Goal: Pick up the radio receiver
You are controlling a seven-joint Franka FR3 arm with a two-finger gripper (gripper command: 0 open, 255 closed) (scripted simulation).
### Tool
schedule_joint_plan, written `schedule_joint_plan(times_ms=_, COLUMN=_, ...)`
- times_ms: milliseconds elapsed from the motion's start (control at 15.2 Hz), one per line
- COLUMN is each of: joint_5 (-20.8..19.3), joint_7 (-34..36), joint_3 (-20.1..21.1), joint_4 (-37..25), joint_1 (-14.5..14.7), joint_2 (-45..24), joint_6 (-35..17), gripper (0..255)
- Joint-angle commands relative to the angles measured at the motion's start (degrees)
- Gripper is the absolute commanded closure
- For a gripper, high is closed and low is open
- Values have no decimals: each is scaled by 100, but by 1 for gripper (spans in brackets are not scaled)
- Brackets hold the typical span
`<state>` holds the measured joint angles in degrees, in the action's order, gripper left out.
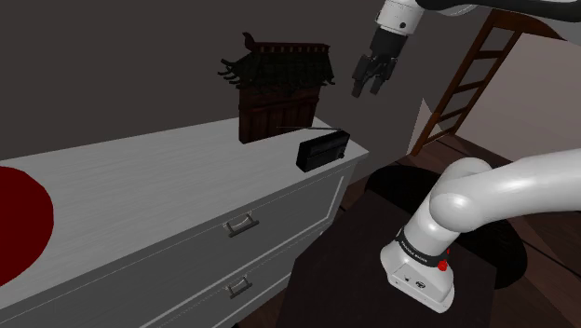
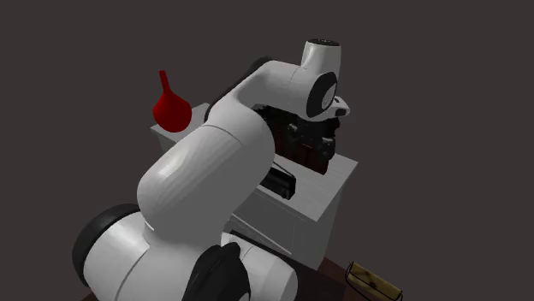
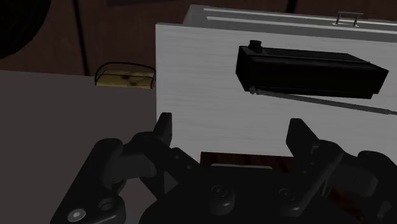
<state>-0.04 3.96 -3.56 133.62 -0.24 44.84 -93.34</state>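
Note:
The radio receiver (image 1: 322, 148) is a small black box with a thin antenna, standing near the corner of the white dresser top (image 1: 140, 177). In the wrist view the radio receiver (image 3: 310, 70) lies ahead of the fingers on the pale surface, antenna along its side. My black gripper (image 1: 366, 86) hangs in the air above and to the shoulder view's right of the radio, well clear of it. Its fingers (image 3: 165, 132) stand apart, open, with nothing between them. In the second exterior view the radio receiver (image 2: 281, 182) peeks out behind the arm, and the gripper (image 2: 311, 135) sits above it.
A dark pagoda-like model (image 1: 277, 86) stands just behind the radio. A red vase (image 2: 172, 109) sits at the dresser's far end. The dresser has drawers with metal handles (image 1: 240, 224). A wooden ladder (image 1: 470, 75) leans at the back right. A small basket (image 3: 125, 75) lies on the floor.

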Motion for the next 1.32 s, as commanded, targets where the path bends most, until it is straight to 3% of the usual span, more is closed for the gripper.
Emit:
schedule_joint_plan(times_ms=0, joint_5=0, joint_7=0, joint_3=0, joint_4=0, joint_1=0, joint_2=0, joint_6=0, gripper=0)
schedule_joint_plan(times_ms=528, joint_5=395, joint_7=-2600, joint_3=-313, joint_4=-69, joint_1=1391, joint_2=-882, joint_6=-780, gripper=0)
schedule_joint_plan(times_ms=1056, joint_5=771, joint_7=-5121, joint_3=-525, joint_4=-3, joint_1=2841, joint_2=-1309, joint_6=-1102, gripper=0)
schedule_joint_plan(times_ms=1254, joint_5=811, joint_7=-5389, joint_3=-530, joint_4=168, joint_1=2957, joint_2=-1326, joint_6=-1265, gripper=0)
